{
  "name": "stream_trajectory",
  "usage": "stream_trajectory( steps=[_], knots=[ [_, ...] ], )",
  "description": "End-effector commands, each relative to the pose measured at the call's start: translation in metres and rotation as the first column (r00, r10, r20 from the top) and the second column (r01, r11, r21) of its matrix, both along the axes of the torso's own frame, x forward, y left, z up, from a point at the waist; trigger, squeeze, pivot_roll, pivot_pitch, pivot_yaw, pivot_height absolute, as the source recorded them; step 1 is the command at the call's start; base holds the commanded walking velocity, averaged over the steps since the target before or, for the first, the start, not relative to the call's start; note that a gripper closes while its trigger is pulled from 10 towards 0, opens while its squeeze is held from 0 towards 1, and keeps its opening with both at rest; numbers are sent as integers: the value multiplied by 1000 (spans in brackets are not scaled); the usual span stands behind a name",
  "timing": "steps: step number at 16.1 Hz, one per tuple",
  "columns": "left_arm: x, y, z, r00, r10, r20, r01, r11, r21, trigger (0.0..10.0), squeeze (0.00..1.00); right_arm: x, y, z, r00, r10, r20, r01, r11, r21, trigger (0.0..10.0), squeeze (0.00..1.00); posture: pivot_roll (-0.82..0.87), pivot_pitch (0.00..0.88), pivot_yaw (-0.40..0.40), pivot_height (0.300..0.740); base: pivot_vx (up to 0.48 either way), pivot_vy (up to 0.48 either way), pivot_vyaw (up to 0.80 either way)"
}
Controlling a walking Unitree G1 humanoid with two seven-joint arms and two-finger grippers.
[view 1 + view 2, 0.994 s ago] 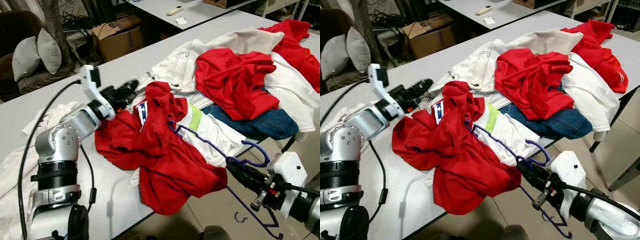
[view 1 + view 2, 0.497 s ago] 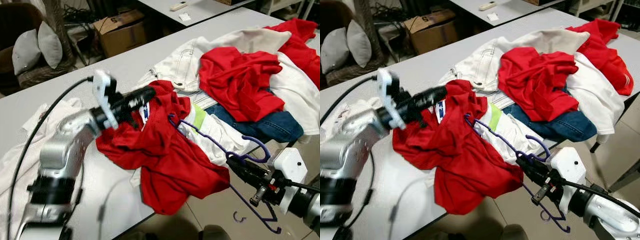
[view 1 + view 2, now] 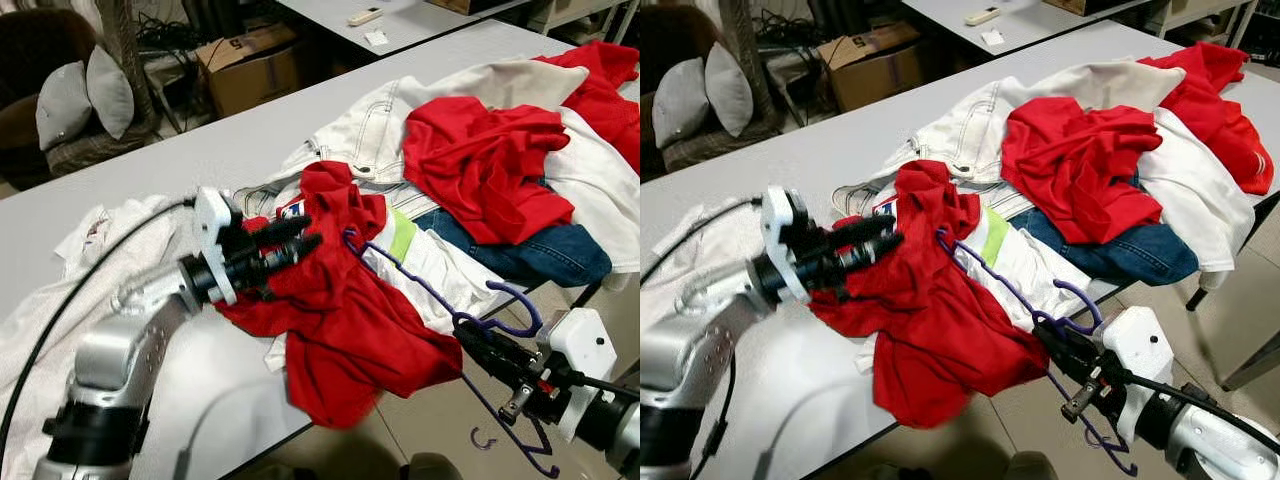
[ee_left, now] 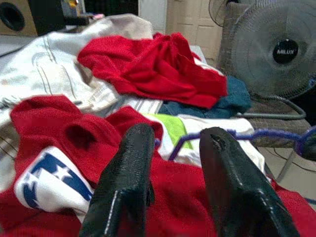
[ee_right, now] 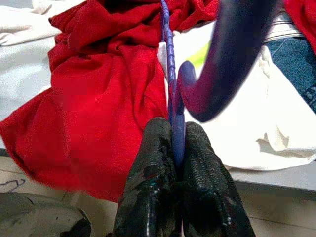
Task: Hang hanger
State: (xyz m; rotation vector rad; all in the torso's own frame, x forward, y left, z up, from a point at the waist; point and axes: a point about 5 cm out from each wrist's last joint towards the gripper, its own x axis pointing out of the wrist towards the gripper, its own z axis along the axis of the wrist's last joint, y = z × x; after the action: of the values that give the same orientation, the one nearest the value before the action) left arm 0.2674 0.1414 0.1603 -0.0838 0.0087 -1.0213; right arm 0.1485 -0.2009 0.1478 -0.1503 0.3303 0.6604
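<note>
A purple wire hanger [image 3: 432,290] lies across a crumpled red shirt [image 3: 335,315] at the table's near edge, its far end tucked into the cloth and its hook curling up by my right gripper [image 3: 468,333]. That gripper is shut on the hanger just below the hook, off the table edge; the hanger's wire [image 5: 173,103] sits pinched between its fingertips. My left gripper [image 3: 300,233] hovers open low over the red shirt's left part, fingers pointing toward the shirt's collar and white label [image 4: 47,185].
A heap of clothes covers the grey table [image 3: 210,150]: white jeans [image 3: 370,125], another red garment [image 3: 490,160], blue jeans [image 3: 545,255]. White cloth [image 3: 60,290] lies at the left. A cardboard box [image 3: 250,65] and a cushioned chair [image 3: 70,100] stand behind the table. A floor fan [image 4: 269,47] stands beyond.
My left gripper has swung down and toward the red shirt, from beside it to low over its left part. The right gripper still holds the hanger in nearly the same place.
</note>
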Motion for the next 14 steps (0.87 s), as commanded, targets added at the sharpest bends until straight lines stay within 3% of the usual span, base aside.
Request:
stream_trajectory(
  steps=[1,3,4,5,8,10,12,13,14],
  knots=[
    [0,2,3,1000,10,11,-10,1000,2,10000,1000,0,1,0,1000,-2,0,2,1000,-2,10000,0,-291,0,164,740,0,0,0],
    [2,1,-1,1000,2,-19,-2,1000,19,10000,1000,1,2,-1,1000,0,1,0,1000,-2,10000,0,-298,0,172,740,0,0,0],
    [4,0,-5,997,1,-75,0,1000,16,10000,1000,2,1,-1,1000,-1,2,1,1000,-3,10000,0,-300,0,175,740,0,0,0],
    [11,-1,-10,986,47,-160,-44,999,20,10000,1000,3,1,-2,1000,-3,3,3,1000,-4,10000,0,-308,0,178,740,0,0,0],
    [18,3,-11,967,98,-234,-97,995,16,10000,1000,3,1,-2,1000,-5,6,5,1000,-5,10000,0,-315,0,179,740,0,0,0],
    [24,7,-1,952,123,-279,-141,989,-45,10000,1000,3,0,-1,1000,-5,2,5,1000,-10,10000,0,-314,0,171,740,0,0,0],
    [23,8,-5,950,134,-282,-134,991,21,10000,1000,1,1,-1,1000,-2,-1,2,1000,-9,10000,0,-314,0,170,740,0,0,0],
    [24,10,-8,945,165,-283,-150,986,72,10000,620,0,0,1,1000,-1,-2,1,1000,-11,10000,0,-312,0,169,740,0,0,0],
    [23,10,-10,938,168,-302,-146,985,95,10000,63,0,-1,2,1000,0,-3,0,1000,-12,10000,0,-310,0,168,740,0,0,0]
  ],
)
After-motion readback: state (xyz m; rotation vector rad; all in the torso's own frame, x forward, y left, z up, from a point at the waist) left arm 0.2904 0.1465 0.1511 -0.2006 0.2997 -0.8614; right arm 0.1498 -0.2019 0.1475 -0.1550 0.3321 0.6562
